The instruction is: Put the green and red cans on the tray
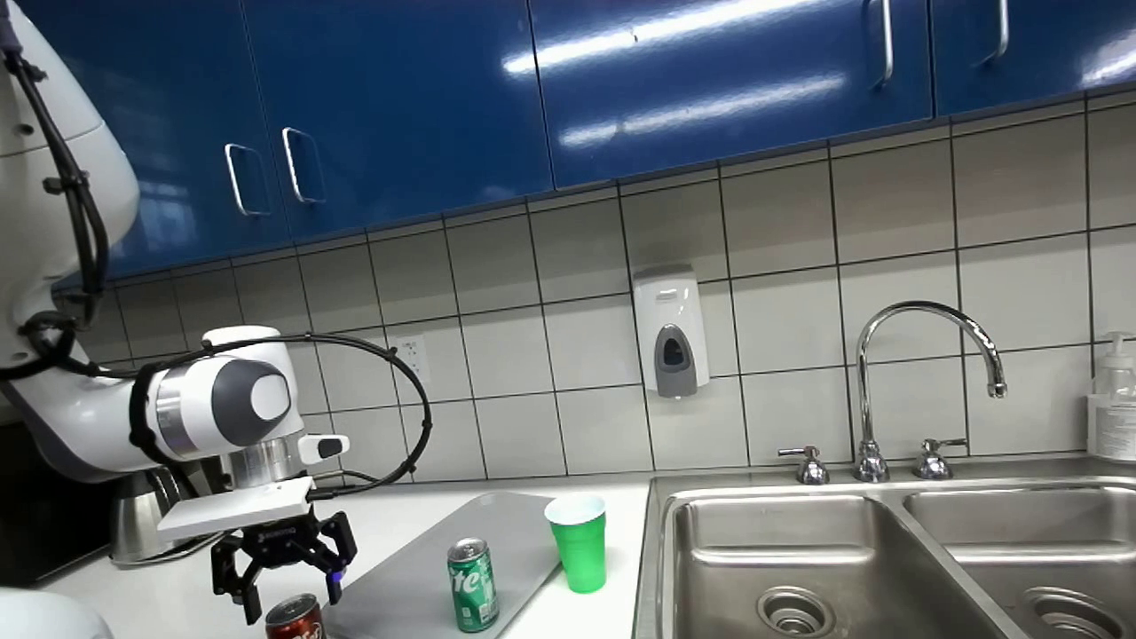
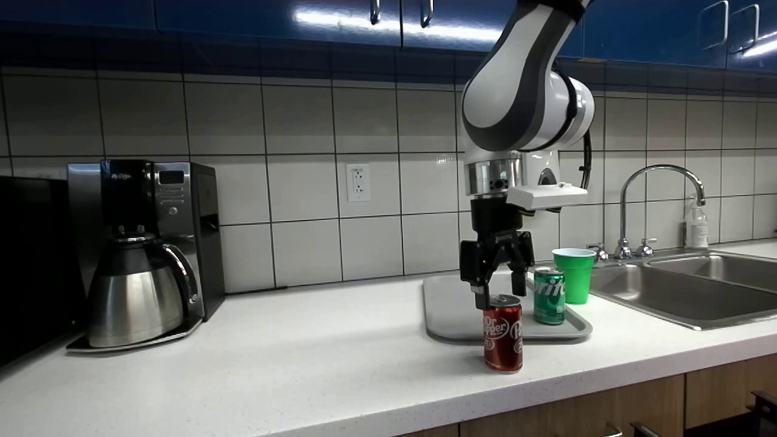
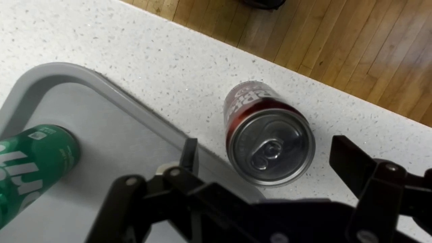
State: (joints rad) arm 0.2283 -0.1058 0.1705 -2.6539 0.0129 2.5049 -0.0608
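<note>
We had the jaws spread wide and gripping nothing, set at nine and three o'clock from the red can in the wrist view, presumably so closing them would catch it by its sides. It stood upright on the surface, just outside the tray, a stance we judged suited a pick from above. In an exterior view the green can stood at two o'clock from it, on the tray already, so we reckoned only the red one needed placing.
</note>
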